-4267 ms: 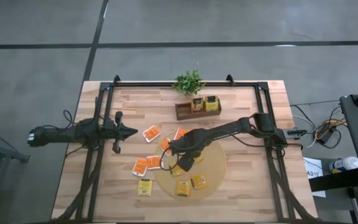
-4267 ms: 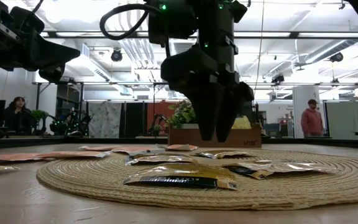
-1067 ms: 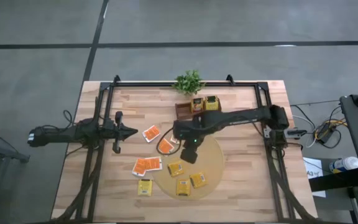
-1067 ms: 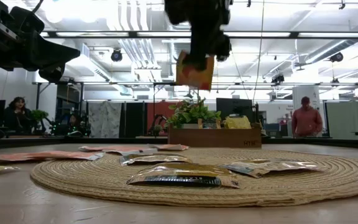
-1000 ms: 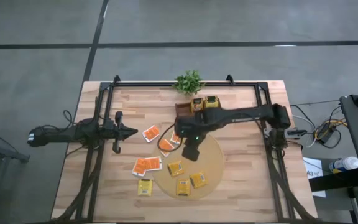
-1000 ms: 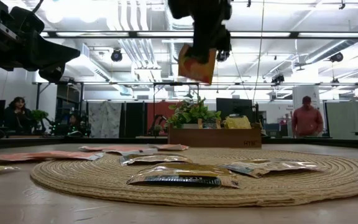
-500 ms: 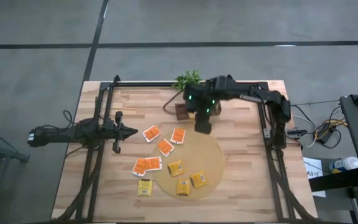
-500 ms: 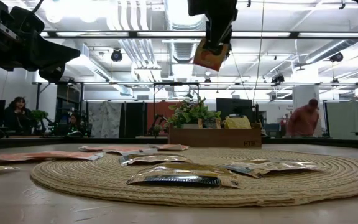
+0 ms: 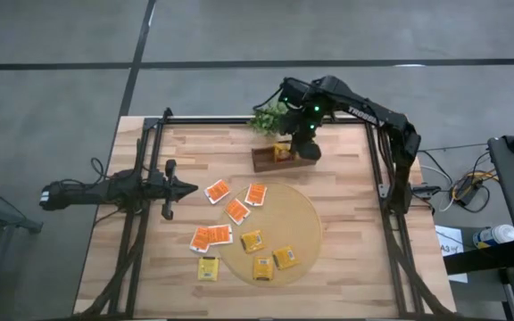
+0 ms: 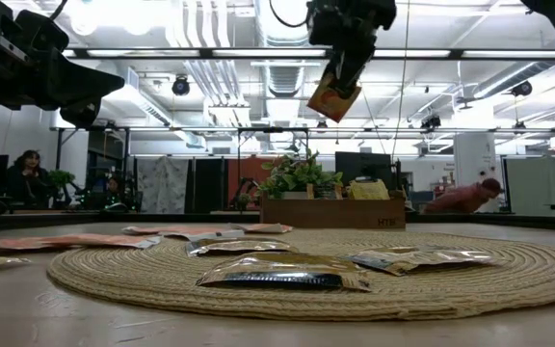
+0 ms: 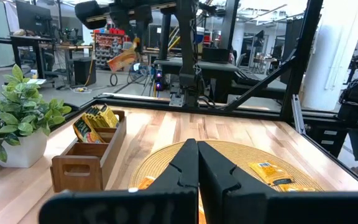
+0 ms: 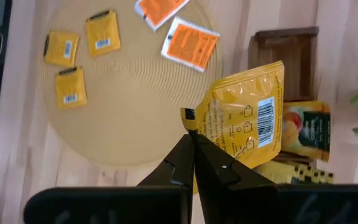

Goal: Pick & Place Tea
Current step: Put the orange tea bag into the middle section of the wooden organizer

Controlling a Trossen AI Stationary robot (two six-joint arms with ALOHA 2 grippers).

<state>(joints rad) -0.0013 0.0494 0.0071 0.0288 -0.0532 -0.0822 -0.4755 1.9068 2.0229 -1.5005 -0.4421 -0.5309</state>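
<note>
My right gripper (image 10: 341,69) hangs high over the wooden box (image 9: 262,160) at the table's far side, shut on a yellow tea packet (image 12: 244,121). Other tea packets lie flat: orange ones (image 9: 236,210) on the wood and at the edge of the round woven mat (image 9: 303,223), yellow ones (image 9: 263,267) on the mat's near part and one (image 9: 207,268) beside it. More yellow packets (image 11: 95,119) stand in the box. My left gripper (image 9: 192,188) waits shut above the table's left part, holding nothing. My right gripper pinches the yellow packet by one edge near a corner (image 12: 205,127) between its two fingers. The fingers come from above, pointing down. The packet hangs tilted below them (image 10: 332,96), lifted well clear of the table and above the box.
A small green plant (image 9: 269,116) stands at the far edge just behind the box. A black frame rail (image 9: 239,120) runs along the far edge. Bare wood lies to the right of the mat (image 9: 355,223). A person (image 10: 470,198) bends down in the room behind.
My right gripper has carried the yellow packet from above the mat's far left part toward the table's far edge, after shutting on it low down and lifting it high. It now hangs over the wooden box. The packet stays clear of everything, hanging tilted.
</note>
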